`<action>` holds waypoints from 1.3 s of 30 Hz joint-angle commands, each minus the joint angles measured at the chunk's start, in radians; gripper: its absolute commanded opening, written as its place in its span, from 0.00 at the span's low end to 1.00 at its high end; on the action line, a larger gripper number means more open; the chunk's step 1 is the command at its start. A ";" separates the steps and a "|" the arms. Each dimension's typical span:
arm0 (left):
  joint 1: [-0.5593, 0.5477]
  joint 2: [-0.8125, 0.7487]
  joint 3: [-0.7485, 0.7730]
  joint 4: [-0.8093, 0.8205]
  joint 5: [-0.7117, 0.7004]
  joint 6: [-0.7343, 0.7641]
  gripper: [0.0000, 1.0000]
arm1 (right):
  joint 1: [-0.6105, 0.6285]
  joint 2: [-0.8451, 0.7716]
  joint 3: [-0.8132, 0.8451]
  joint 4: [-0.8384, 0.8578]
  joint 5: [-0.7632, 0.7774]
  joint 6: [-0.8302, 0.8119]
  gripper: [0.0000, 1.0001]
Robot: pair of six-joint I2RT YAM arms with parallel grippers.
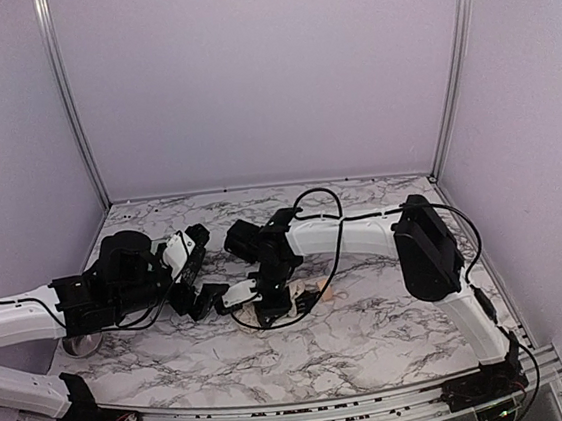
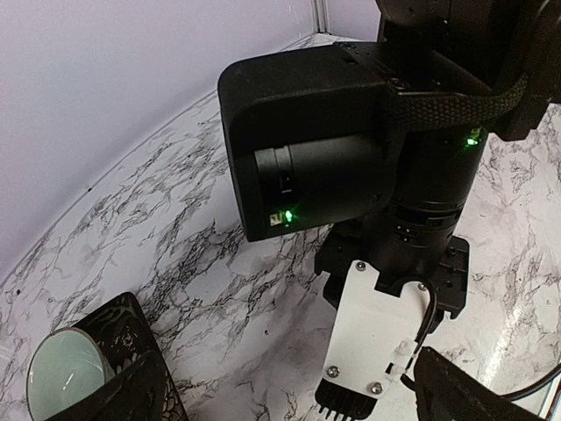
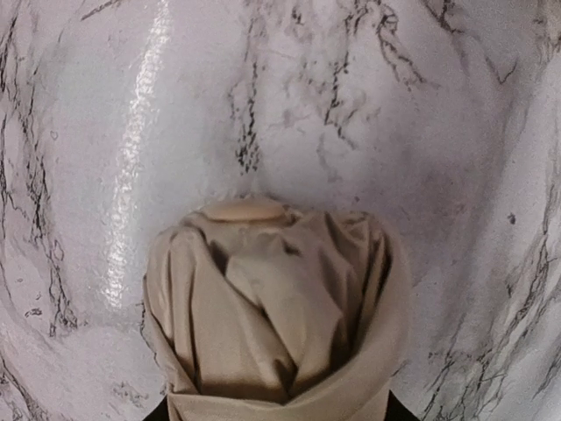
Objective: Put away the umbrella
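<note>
Left gripper (image 1: 198, 300) wide open, empty. Right gripper (image 1: 269, 310) straddles folded umbrella (image 3: 276, 316); can't tell if jaws have clamped it.

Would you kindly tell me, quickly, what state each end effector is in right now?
Left end effector: open, holding nothing.
Right end effector: down over the umbrella; whether it grips cannot be told.

The umbrella (image 3: 279, 324) lies on the surface (image 3: 351, 105), directly beneath the right end effector (image 1: 272, 314). The left end effector (image 1: 198, 302) sits near the umbrella, on its left.
</note>
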 commanded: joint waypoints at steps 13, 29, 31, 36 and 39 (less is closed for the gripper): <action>0.035 -0.222 -0.013 0.039 -0.298 -0.012 0.99 | -0.103 -0.672 -0.553 1.125 -0.168 0.488 0.00; 0.039 -0.112 0.049 0.034 -0.260 -0.030 0.99 | -0.121 -0.590 -1.462 2.638 0.041 0.844 0.00; 0.039 -0.100 0.053 0.033 -0.256 -0.027 0.99 | -0.123 -0.442 -1.543 2.816 0.070 0.885 0.00; 0.040 -0.076 0.070 0.015 -0.249 -0.018 0.99 | -0.125 -0.321 -1.583 2.854 0.073 0.934 0.00; 0.040 -0.072 0.075 0.006 -0.244 -0.021 0.99 | -0.126 -0.444 -1.586 2.778 0.090 0.896 0.00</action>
